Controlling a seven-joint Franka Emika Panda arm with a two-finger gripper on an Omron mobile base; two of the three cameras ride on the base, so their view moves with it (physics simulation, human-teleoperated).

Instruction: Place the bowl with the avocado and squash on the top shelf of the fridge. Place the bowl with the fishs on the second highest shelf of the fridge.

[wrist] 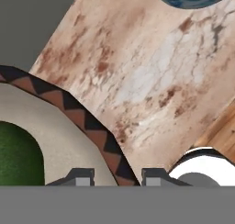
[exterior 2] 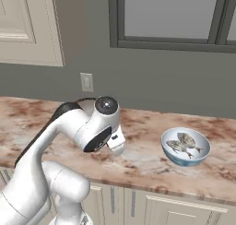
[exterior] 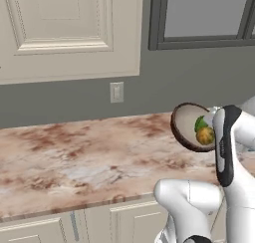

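The bowl with the avocado and squash (exterior: 185, 123) hangs tilted above the counter, its pale inside facing the left base camera. The dark green avocado (exterior: 200, 122) and the yellow squash (exterior: 205, 136) lie against its lower side. In the hand view my gripper (wrist: 117, 178) is shut on the bowl's brown patterned rim (wrist: 98, 131), one fingertip on each side, with the avocado (wrist: 16, 159) at the lower left. The bowl with the fishs (exterior 2: 185, 147) stands on the counter to the right, with the grey fishs (exterior 2: 183, 143) inside it. The fridge is out of view.
A marbled counter (exterior: 74, 157) runs along a grey wall with an outlet (exterior: 116, 92). Cream upper cabinets (exterior: 64, 28) hang at the left and a dark-framed window (exterior 2: 175, 16) at the right. Lower cabinet fronts (exterior 2: 152, 208) sit below the counter's edge.
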